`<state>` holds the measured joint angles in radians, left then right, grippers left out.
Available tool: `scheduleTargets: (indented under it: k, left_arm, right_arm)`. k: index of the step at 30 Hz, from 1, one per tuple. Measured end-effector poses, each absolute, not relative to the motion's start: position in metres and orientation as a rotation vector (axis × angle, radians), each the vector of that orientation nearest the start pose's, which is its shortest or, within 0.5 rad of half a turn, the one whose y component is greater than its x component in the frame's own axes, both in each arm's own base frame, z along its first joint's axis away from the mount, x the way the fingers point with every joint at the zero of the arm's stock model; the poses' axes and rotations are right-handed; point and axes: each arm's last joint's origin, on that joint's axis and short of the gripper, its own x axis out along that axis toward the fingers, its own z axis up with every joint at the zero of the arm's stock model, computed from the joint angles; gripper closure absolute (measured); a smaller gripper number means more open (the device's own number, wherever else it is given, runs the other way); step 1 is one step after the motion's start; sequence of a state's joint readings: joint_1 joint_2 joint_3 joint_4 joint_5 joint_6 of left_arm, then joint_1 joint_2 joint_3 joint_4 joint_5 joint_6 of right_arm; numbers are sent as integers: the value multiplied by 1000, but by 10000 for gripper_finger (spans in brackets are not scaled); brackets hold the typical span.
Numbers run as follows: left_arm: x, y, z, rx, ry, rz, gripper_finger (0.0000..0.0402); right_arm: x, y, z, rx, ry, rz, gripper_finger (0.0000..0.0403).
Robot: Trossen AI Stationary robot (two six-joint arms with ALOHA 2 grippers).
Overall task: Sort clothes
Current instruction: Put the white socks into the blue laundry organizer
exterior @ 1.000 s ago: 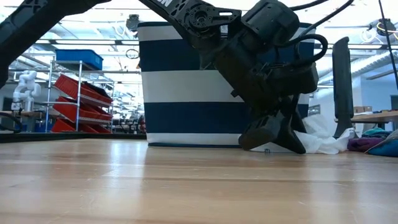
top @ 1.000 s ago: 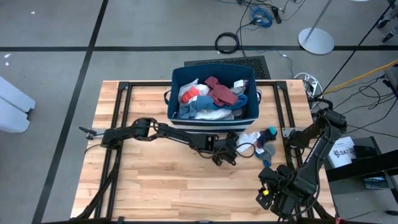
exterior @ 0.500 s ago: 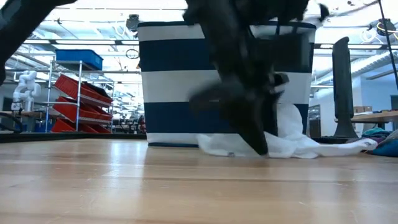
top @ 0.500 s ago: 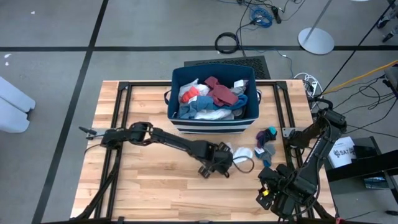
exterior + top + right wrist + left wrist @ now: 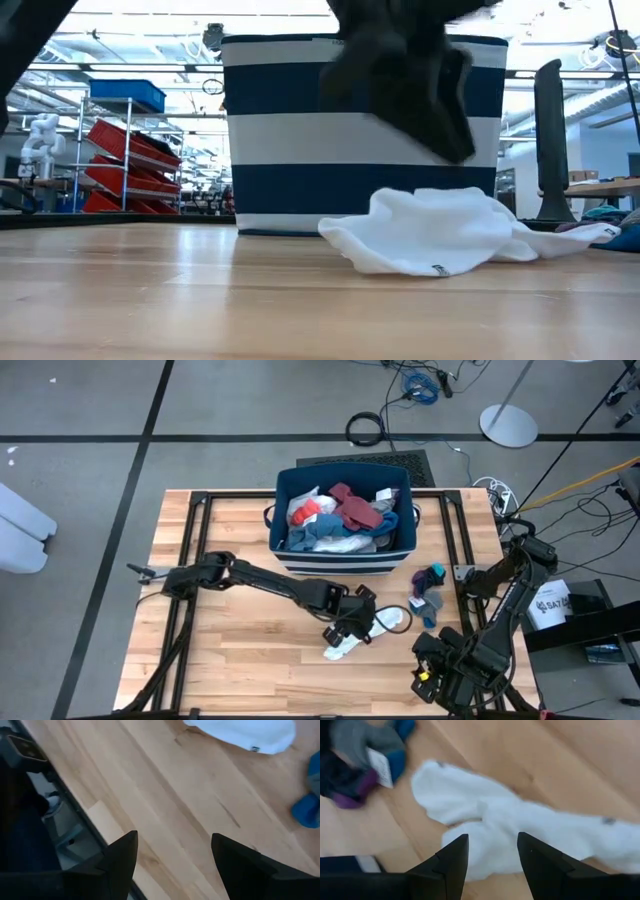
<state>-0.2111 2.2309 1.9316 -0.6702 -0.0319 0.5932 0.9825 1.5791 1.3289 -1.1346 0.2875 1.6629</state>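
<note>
A white sock (image 5: pixel 342 648) lies spread flat on the wooden table in front of the bin, and shows in the low view (image 5: pixel 430 235) and the left wrist view (image 5: pixel 520 820) too. My left gripper (image 5: pixel 355 630) hangs open just above it, fingers (image 5: pixel 452 860) apart and clear of the cloth. My right gripper (image 5: pixel 432 675) waits open over the table's near right corner, with nothing between its fingers. A small heap of teal, grey and dark purple clothes (image 5: pixel 430 590) rests on the table to the right of the bin. More clothes fill the bin.
The navy bin with white stripes (image 5: pixel 340 565) stands at the table's far middle, heaped with white, red and maroon garments. Black frame rails (image 5: pixel 190 560) run along the table's left and right sides. Bare wood lies to the near left.
My left gripper has moved from beside the bin toward the table's near edge, then risen and tipped up. The white sock has slid with it from the bin's foot toward the near edge and now lies stretched out on the table, clear of the gripper.
</note>
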Motion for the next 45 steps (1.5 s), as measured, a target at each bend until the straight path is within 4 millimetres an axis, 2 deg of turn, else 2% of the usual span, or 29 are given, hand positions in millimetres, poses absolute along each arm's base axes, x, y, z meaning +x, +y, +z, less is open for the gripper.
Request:
scheduleTargets:
  k: [6,11,17,20,26,30,35,40,45]
  left_arm:
    - [486,-94,194,683,924,-459,221]
    - [490,-93,164,688,995,-479,221]
    - [493,-95,152,686,1010,-462,229]
    - [493,-97,151,692,1010,-441,264]
    - [492,-100,151,703,1013,-437,379]
    - [491,-102,153,708,1010,-436,386]
    - [485,-104,173,721,997,-420,391]
    - [468,-100,232,710,922,-393,392]
    - [439,-96,288,655,867,-431,392]
  right_arm:
    - [169,239,271,606,1171,-429,163]
    - [169,239,271,603,1172,-429,163]
    - [169,239,271,602,1174,-431,163]
    - [169,239,271,601,1174,-431,163]
    - [169,238,271,599,1175,-437,163]
    - [169,238,271,606,1174,-441,163]
    - [170,239,271,614,1172,-437,163]
    - [170,239,271,614,1168,-437,163]
    - [172,237,272,553,1085,-427,163]
